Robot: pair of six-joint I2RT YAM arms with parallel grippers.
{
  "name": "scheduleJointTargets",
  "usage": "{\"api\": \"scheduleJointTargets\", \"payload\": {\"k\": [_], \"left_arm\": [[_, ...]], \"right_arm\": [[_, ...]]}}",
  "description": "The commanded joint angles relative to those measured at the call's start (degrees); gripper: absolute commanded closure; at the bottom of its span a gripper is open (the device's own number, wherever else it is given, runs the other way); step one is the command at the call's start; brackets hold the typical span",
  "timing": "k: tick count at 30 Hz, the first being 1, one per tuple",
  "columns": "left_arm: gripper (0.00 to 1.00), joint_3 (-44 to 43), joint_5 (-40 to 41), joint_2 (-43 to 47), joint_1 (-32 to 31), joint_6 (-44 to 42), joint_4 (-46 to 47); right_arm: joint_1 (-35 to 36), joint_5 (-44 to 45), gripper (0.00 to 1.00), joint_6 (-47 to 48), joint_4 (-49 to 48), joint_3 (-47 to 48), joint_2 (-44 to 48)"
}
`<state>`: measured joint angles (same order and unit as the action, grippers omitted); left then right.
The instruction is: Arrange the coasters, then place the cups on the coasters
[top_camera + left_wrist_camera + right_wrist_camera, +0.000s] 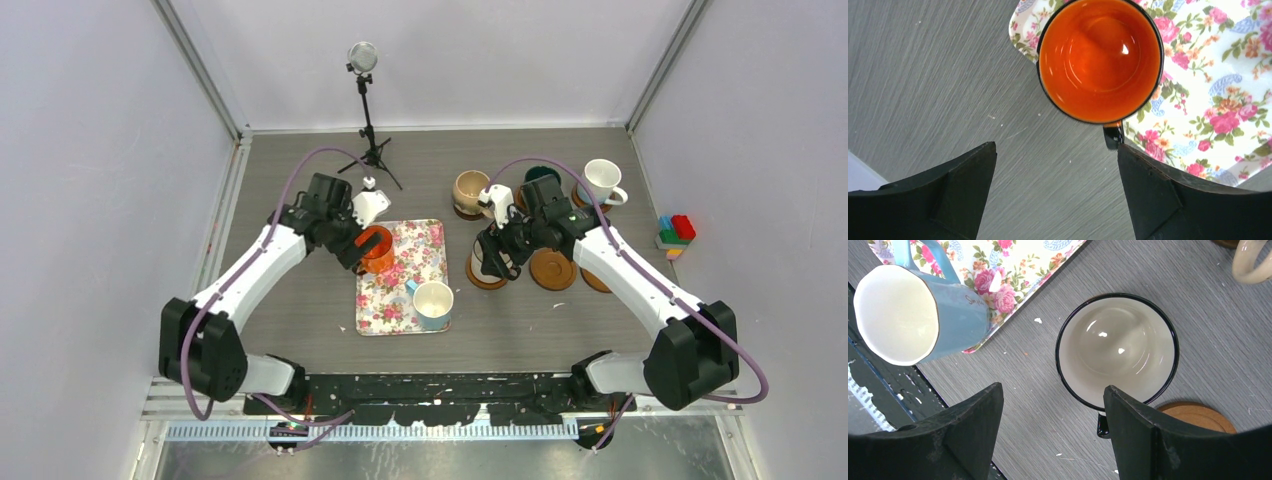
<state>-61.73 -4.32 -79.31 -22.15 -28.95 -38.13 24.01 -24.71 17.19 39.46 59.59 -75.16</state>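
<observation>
An orange cup [378, 250] [1099, 57] stands on the far left corner of a floral tray. Its dark handle [1113, 135] points at my open left gripper [352, 248] [1056, 145], whose jaws hold nothing. A light blue cup [433, 303] [913, 315] stands on the tray's near right corner. My right gripper [497, 255] [1053, 386] hangs open beside a white black-rimmed cup [1117, 350], which appears to stand on a coaster [482, 281]. A bare coaster [552, 269] [1198, 416] lies just right of it. Beige [468, 190], dark green [541, 176] and white [602, 180] cups stand at the back.
The floral tray [405, 290] [1228, 75] lies at the table's middle. A microphone on a tripod [368, 110] stands at the back, left of the beige cup. Coloured toy bricks [676, 235] lie by the right wall. Another coaster [597, 282] shows partly under my right arm.
</observation>
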Motion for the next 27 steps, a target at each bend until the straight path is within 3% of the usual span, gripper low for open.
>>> {"api": "scheduleJointTargets", "payload": {"k": [1, 6, 12, 27], "left_arm": [[0.14, 1.63, -3.51, 4.29, 2.22, -2.21, -4.9], [0.47, 4.96, 0.4, 2.45, 3.17, -3.69, -2.81], [0.63, 6.06, -3.33, 0.21, 2.89, -0.91, -0.11], [0.69, 1.81, -8.93, -6.11, -8.05, 12.11, 7.58]], "right_arm": [[0.3, -0.5, 0.22, 0.21, -1.59, 1.52, 0.72], [0.32, -1.08, 0.23, -0.22, -2.28, 1.35, 0.06], [0.24, -0.82, 0.23, -0.18, -2.28, 1.16, 0.87], [0.22, -0.24, 0.23, -1.67, -2.72, 3.04, -0.84]]}}
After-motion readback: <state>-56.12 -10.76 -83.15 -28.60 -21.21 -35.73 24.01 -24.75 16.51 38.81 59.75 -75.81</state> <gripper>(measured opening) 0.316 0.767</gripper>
